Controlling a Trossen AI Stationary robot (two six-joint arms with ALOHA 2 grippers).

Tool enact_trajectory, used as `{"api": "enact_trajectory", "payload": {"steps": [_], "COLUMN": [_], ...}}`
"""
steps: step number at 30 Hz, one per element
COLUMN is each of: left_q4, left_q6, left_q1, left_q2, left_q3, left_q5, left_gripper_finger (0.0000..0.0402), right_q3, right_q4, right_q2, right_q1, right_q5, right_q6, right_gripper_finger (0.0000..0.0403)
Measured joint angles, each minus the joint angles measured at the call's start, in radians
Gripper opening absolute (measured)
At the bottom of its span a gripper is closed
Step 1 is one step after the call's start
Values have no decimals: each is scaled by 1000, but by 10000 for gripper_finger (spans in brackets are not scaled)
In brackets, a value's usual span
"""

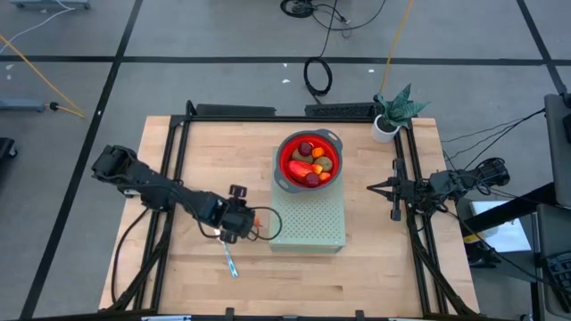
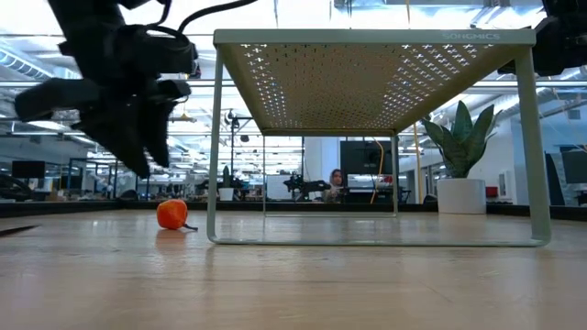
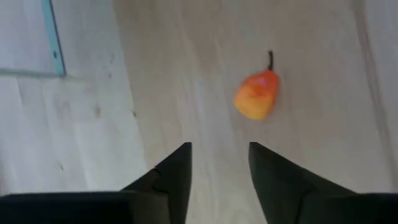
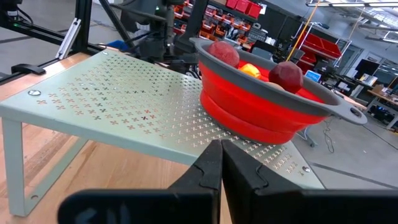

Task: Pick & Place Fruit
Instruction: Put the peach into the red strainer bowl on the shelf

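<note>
the left gripper [image 1: 234,225] hangs just above the tabletop [image 1: 178,178] near the left edge of the perforated green stand [image 1: 308,223], and its fingers [image 3: 174,174] stand parted with nothing between them. ahead of them a small orange fruit [image 3: 256,95] with a short dark stem lies loose on the wood, apart from both fingers and off to one side of the gap. that offset looks like the main risk: if the gripper comes down as it points now, one finger would likely strike the fruit and roll it away, perhaps under the stand where reaching is awkward. the knife [image 1: 230,262] with the light-blue handle lies close behind the gripper and could be nudged by a careless swing. further right, the red bowl [image 1: 308,162] sits on the stand and already carries the other fruit; a high, hurried drop into it might bounce a piece out over the grey rim. at the far right the right gripper [image 1: 373,187] waits closed and empty beside the stand.
</note>
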Motion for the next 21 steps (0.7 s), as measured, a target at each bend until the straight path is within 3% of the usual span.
{"api": "enact_trajectory", "payload": {"steps": [10,21], "left_q4": [186,371], "left_q6": [192,353], "left_q1": [47,44], "left_q2": [-1,-1], "left_q3": [-75,-150], "left_q5": [39,145], "left_gripper_finger": [225,239], "right_q3": [0,0], "right_q4": [0,0], "right_q2": [0,0], "right_q1": [0,0], "right_q5": [0,0], "right_q6": [1,2], "right_gripper_finger": [0,0]}}
